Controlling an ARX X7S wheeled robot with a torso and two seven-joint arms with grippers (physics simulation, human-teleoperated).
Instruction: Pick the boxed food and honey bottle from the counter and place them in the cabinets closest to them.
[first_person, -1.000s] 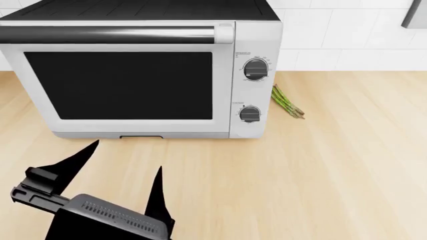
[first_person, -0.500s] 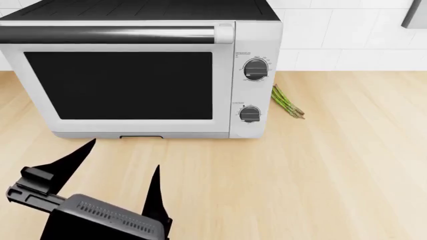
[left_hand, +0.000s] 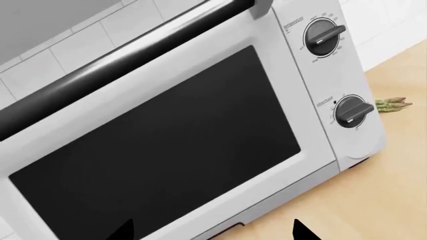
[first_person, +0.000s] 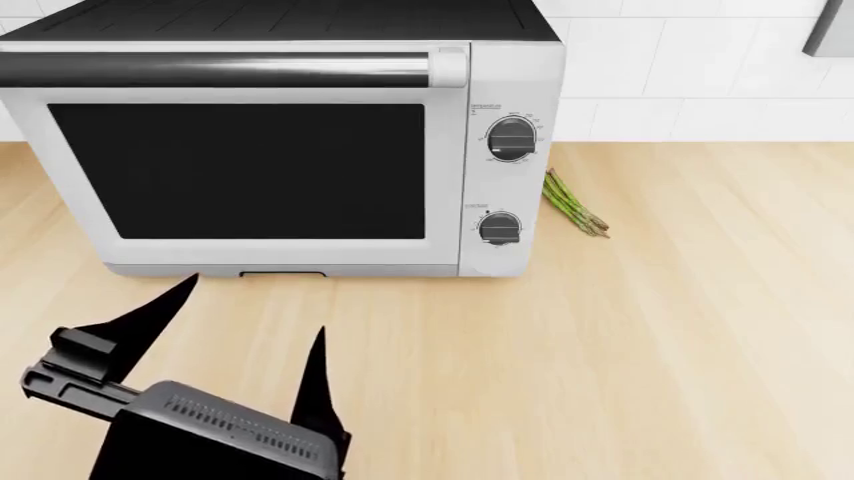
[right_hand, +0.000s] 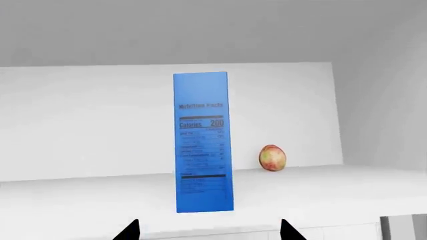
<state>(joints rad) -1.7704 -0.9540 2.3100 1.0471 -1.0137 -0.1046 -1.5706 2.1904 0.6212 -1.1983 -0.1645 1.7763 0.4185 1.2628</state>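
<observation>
So there's a big silver toaster oven (first_person: 267, 140) parked toward the back edge of the counter, right up near the white tiled wall (first_person: 694, 70). Dark glass door (first_person: 240, 170), long handle bar (first_person: 214, 68) across the top of it, black top panel. Two dark knobs on its right-hand strip, one (first_person: 511, 138) above the other (first_person: 499, 228). Just beside the oven's right side lies a little bundle of asparagus (first_person: 574, 205), flat on the wood, angled. Separate spot: a reddish-yellow apple (right_hand: 272, 158) sitting on a plain white shelf (right_hand: 347, 190), toward its back wall.
</observation>
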